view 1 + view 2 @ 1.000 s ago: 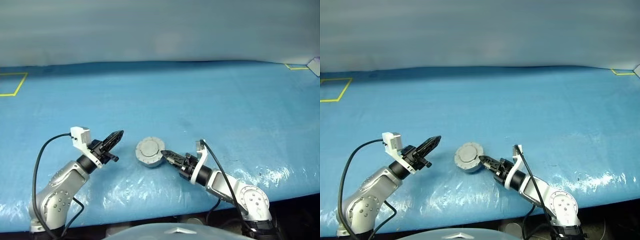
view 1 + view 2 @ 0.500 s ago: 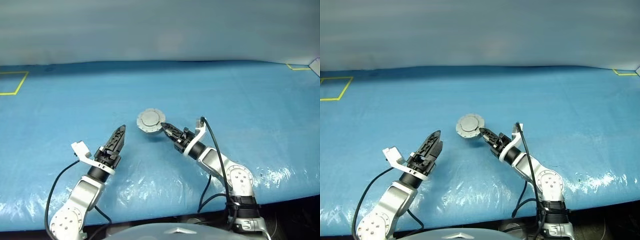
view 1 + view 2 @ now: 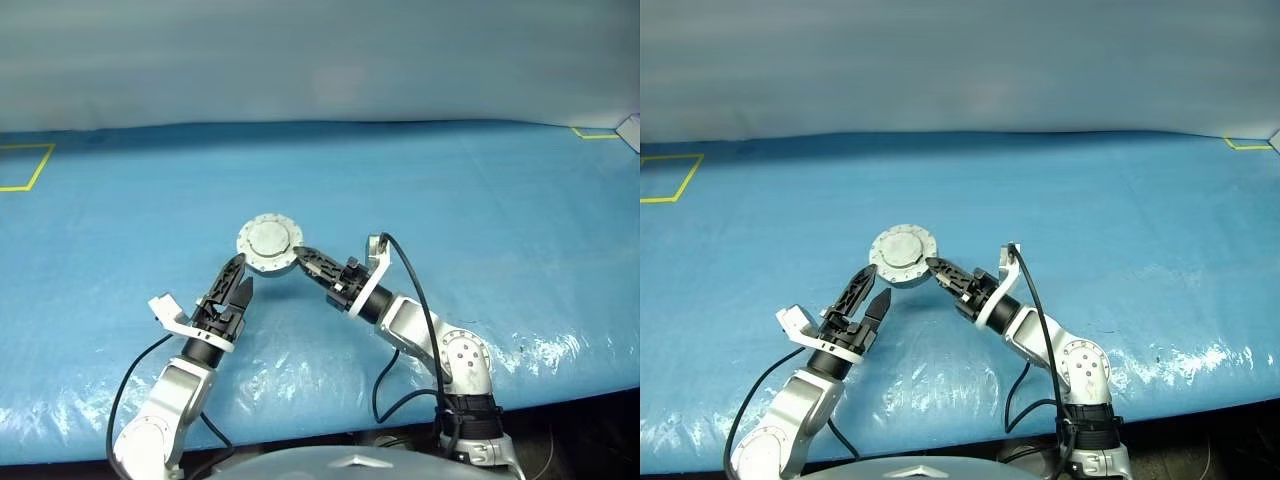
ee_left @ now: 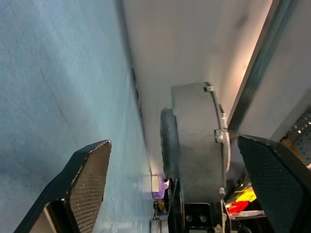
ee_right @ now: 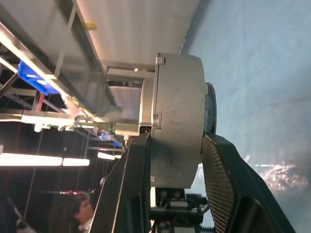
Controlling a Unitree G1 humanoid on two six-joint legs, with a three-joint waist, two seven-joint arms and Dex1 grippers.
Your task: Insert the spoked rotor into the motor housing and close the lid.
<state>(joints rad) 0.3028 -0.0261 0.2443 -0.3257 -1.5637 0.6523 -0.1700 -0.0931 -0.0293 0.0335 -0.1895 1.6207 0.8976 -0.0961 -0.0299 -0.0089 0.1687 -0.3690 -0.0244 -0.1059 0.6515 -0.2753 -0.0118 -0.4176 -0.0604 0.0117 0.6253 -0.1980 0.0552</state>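
Gripping the round grey motor housing [image 3: 268, 244] by its edge, the right gripper [image 3: 303, 261] holds it lifted above the blue desk [image 3: 450, 200], near the middle of the scene and just ahead of both arms. Seen from the head cameras, the housing shows a plain silver-grey round face with small bolts around its scalloped rim, so the lid [image 3: 902, 250] appears to be seated on it. In the right wrist view, the two black fingers [image 5: 127, 184] are clamped on either flat side of the thick disc [image 5: 177, 121], one on each face, with the assembly standing edge-on between them.

The left gripper [image 3: 236, 280] sits just below and to the left of the housing, pointing up toward it, its fingers spread wide apart and grasping nothing. In the left wrist view the housing [image 4: 194, 141] hangs between and beyond the two textured finger pads [image 4: 90, 179], not touching either.

A yellow tape outline [image 3: 25, 165] marks the far left of the desk, well apart from the arms, and another yellow tape corner [image 3: 590, 133] lies at the far right.
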